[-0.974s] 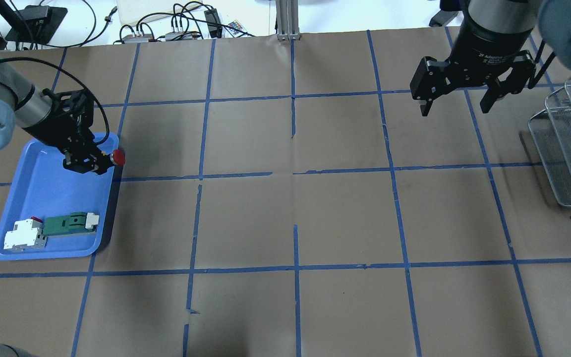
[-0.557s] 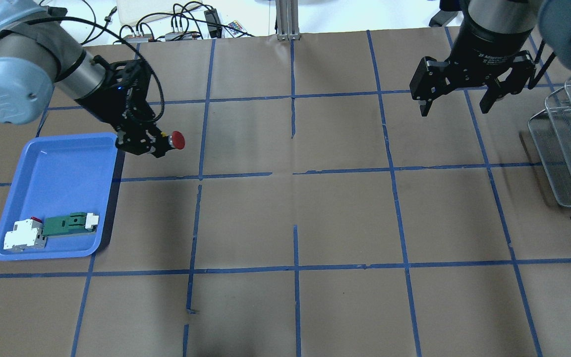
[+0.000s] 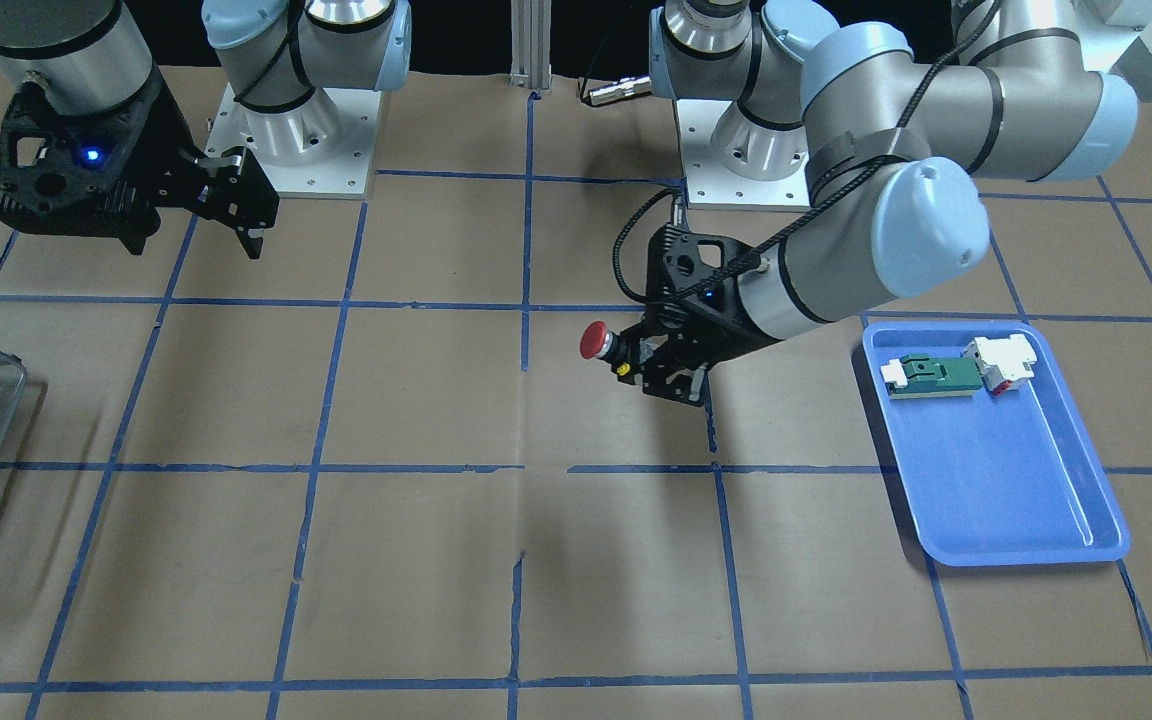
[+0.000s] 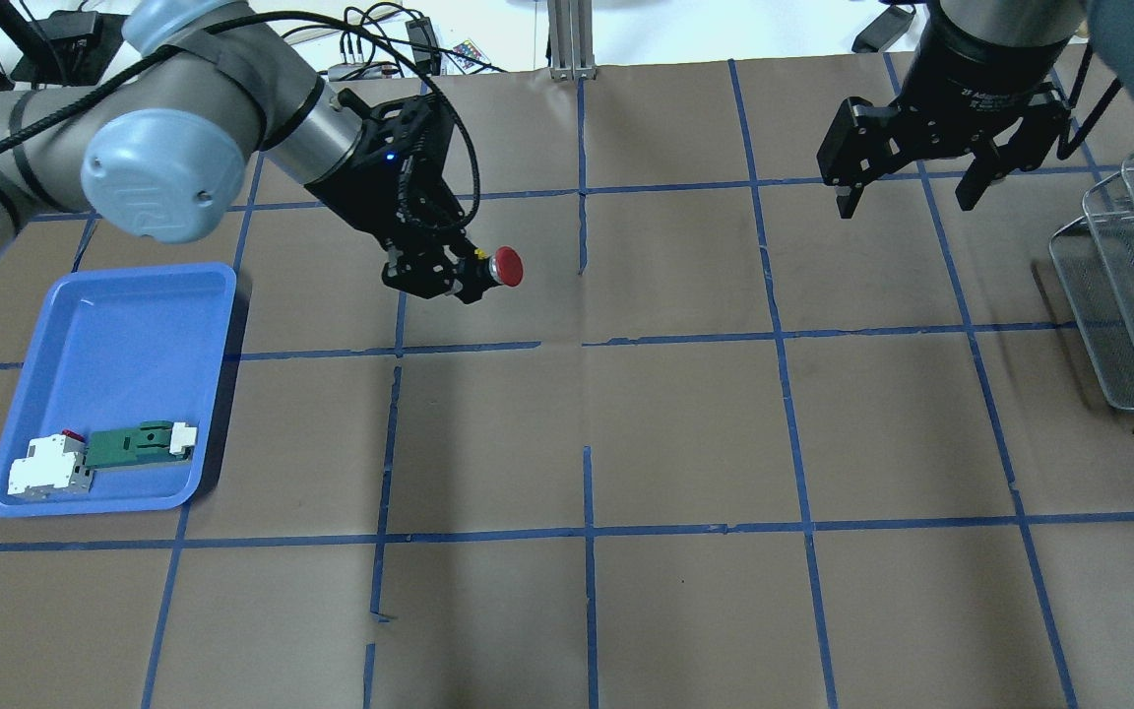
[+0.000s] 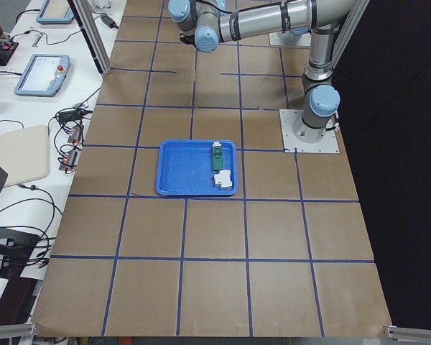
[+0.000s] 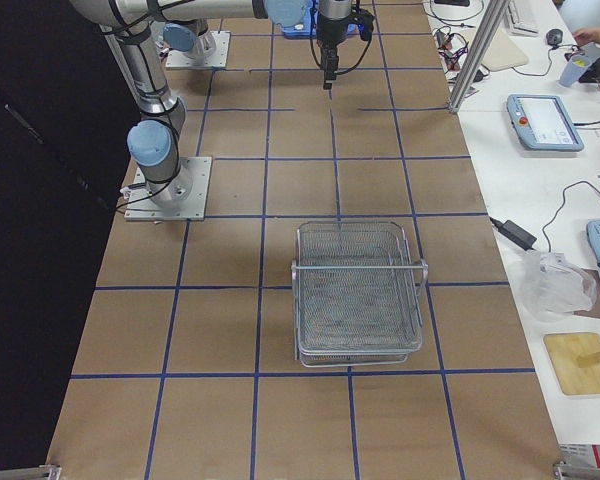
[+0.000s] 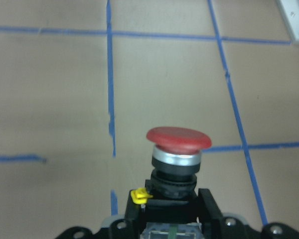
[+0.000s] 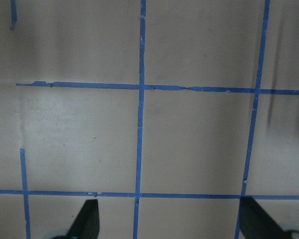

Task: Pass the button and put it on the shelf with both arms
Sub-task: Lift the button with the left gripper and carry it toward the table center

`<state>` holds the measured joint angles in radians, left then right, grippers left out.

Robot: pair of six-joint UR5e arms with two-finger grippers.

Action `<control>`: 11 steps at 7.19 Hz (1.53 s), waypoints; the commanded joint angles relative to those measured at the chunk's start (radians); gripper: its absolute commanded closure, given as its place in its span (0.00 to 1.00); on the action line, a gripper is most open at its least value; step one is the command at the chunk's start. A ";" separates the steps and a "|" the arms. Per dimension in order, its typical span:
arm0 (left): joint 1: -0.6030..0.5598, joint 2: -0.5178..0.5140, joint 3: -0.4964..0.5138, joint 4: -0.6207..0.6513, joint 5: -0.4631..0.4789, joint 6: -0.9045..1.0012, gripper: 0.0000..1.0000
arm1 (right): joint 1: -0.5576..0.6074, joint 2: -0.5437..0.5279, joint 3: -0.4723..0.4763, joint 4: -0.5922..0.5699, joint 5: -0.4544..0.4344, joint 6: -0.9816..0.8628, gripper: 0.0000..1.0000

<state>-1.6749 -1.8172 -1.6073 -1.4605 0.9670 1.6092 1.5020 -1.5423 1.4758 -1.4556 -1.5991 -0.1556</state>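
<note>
Since the earlier overhead frames the left arm (image 4: 163, 167) has swung away from the blue tray (image 4: 114, 345), carrying the button (image 4: 506, 267) from above the tray's far corner, past its edge, out to just short of the centre tape line on the worktop (image 4: 685, 433); the right arm (image 4: 990, 39) has hardly shifted; the green-and-white block (image 4: 139, 443) and the white block (image 4: 45, 468) lie in the tray's near end as before.

The left jaws are closed narrowly on the button's black body, holding it clear above the worktop; in the wrist view the body sits between the two fingertips with a yellow bit at its left, and the cap stands free beyond them.

The right jaws are spread wide with nothing between them, hanging over the far right of the worktop, near the shelf (image 4: 1133, 295) but apart from it.

The button's long axis lies roughly level, crosswise to the left jaws; its red cap points away from them, toward the right arm's side.
</note>
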 commanded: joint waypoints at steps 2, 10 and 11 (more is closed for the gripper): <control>-0.127 -0.010 0.021 0.103 -0.167 -0.171 1.00 | -0.072 -0.019 -0.020 0.052 0.030 -0.322 0.00; -0.180 -0.007 0.023 0.219 -0.197 -0.305 1.00 | -0.066 -0.111 0.021 0.066 0.229 -1.336 0.00; -0.180 -0.007 0.021 0.219 -0.198 -0.305 1.00 | -0.068 -0.108 0.024 0.064 0.295 -1.410 0.00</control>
<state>-1.8545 -1.8244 -1.5854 -1.2419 0.7704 1.3051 1.4341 -1.6516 1.4936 -1.3877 -1.3768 -1.4665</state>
